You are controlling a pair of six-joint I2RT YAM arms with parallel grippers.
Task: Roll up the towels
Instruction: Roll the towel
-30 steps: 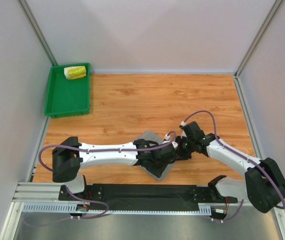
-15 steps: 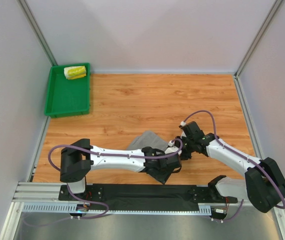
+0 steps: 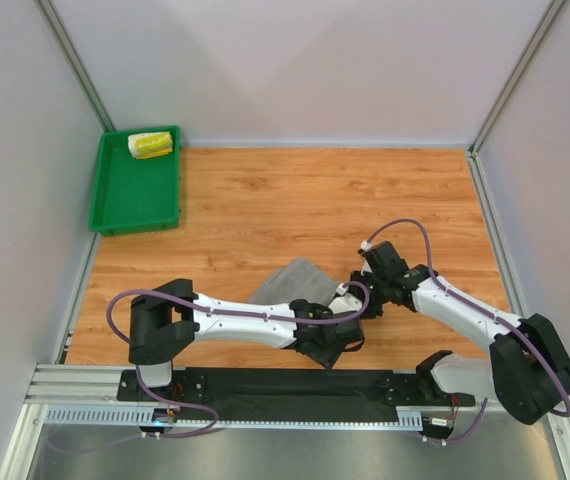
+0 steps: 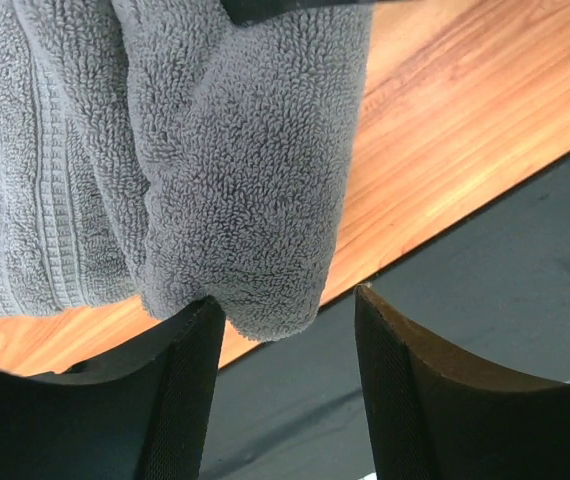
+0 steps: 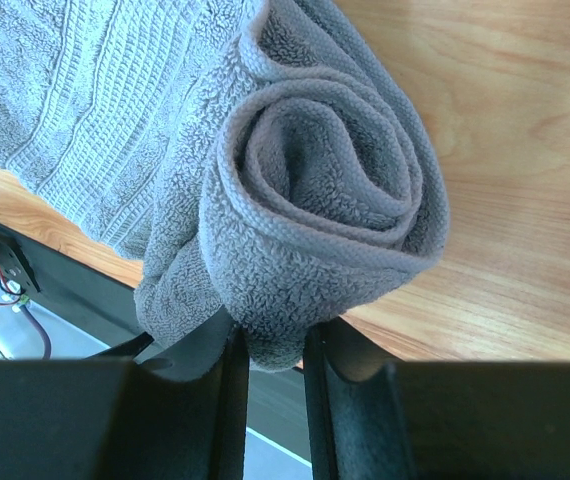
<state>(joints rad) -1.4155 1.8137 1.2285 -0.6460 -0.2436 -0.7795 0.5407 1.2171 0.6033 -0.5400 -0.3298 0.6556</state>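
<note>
- The grey terry towel [image 3: 290, 281] is found between the two grippers, partly rolled; its flat part is spread beyond the left gripper [image 3: 333, 342].
- The rolled end is pinched tightly between the fingers of the right gripper [image 5: 275, 335], and the spiral of the roll is seen just above them.
- The fingers of the left gripper are held apart, grasping nothing; a towel corner hangs into the gap and seems to touch only one finger [image 4: 190, 380].
- Just below both grippers the near edge of the wooden table [image 3: 325, 195] is met, with a black base plate [image 3: 285, 385] beside it.
- A wide stretch of wood is seen beyond the grippers, up to the back wall [image 3: 305, 70].
- The small white-yellow towel [image 3: 151, 145], rolled, is kept in a green tray [image 3: 130, 200], well apart, far beyond the left gripper and to its left.
</note>
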